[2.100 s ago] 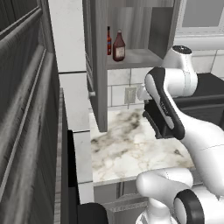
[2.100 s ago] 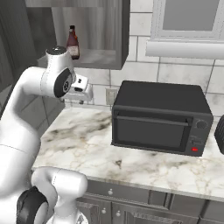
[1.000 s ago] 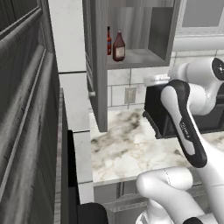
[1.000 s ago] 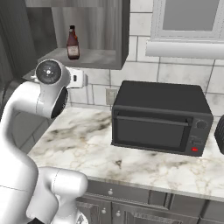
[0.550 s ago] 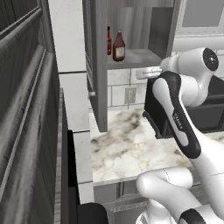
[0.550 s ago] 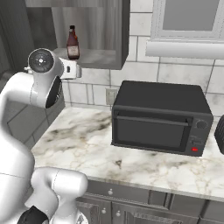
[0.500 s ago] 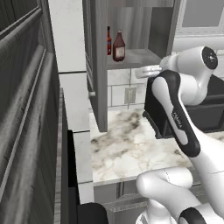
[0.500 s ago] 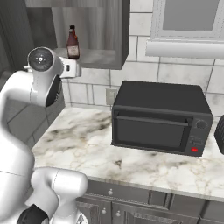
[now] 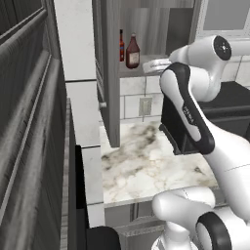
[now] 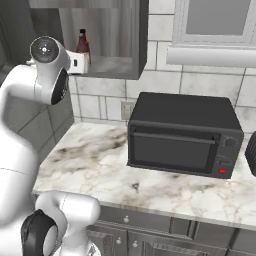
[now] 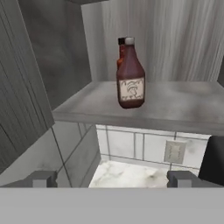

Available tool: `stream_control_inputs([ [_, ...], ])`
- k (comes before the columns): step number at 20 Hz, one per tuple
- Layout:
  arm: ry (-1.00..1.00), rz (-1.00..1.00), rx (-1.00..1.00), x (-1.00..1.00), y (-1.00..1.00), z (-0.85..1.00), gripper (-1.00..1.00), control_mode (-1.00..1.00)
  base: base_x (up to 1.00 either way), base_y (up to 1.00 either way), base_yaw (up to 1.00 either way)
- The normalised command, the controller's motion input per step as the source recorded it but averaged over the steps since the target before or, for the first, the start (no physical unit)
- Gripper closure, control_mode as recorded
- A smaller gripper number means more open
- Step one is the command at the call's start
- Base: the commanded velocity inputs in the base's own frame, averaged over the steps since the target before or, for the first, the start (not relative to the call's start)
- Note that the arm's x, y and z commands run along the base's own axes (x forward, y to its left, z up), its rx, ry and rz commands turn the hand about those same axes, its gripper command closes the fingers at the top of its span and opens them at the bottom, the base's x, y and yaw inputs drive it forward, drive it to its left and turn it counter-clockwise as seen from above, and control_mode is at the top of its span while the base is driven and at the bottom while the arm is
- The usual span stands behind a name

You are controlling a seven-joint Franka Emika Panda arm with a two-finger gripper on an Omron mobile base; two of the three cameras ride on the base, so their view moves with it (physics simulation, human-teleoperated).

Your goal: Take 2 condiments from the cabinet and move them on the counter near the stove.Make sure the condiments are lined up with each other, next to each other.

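Two bottles (image 9: 128, 48) stand apart in left base view, overlapped in hand view between wide jaws.

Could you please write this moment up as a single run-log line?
phase: reaching into cabinet | hand: open, holding nothing, short of shelf | brown bottle and red bottle: upright on shelf | counter: no bottles yet

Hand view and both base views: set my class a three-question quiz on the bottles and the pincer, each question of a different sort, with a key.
1. True or false: the pincer is shut on the dark red-brown bottle.
2. Where do both bottles stand? A) cabinet shelf B) counter C) toaster oven
3. Fill in: in the hand view the slimmer red bottle stands mostly ___ the dark one.

Key: 1 false; 2 A; 3 behind.
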Motion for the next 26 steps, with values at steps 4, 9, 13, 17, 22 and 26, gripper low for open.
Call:
stream_control_inputs([
  [4,0.0,0.0,0.0,0.33,0.12,0.23,-1.0,-1.0,0.0,0.0,0.0],
  [9,0.0,0.0,0.0,0.33,0.01,0.13,-1.0,-1.0,0.0,0.0,0.0],
  [13,0.0,0.0,0.0,0.35,0.0,0.07,-1.0,-1.0,0.0,0.0,0.0],
  [17,-0.06,0.0,0.0,0.32,0.0,0.09,-1.0,-1.0,0.0,0.0,0.0],
  [22,-0.05,0.0,0.0,0.39,0.05,0.08,-1.0,-1.0,0.0,0.0,0.0],
  [26,-0.04,0.0,0.0,0.38,0.09,0.0,-1.0,-1.0,0.0,0.0,0.0],
])
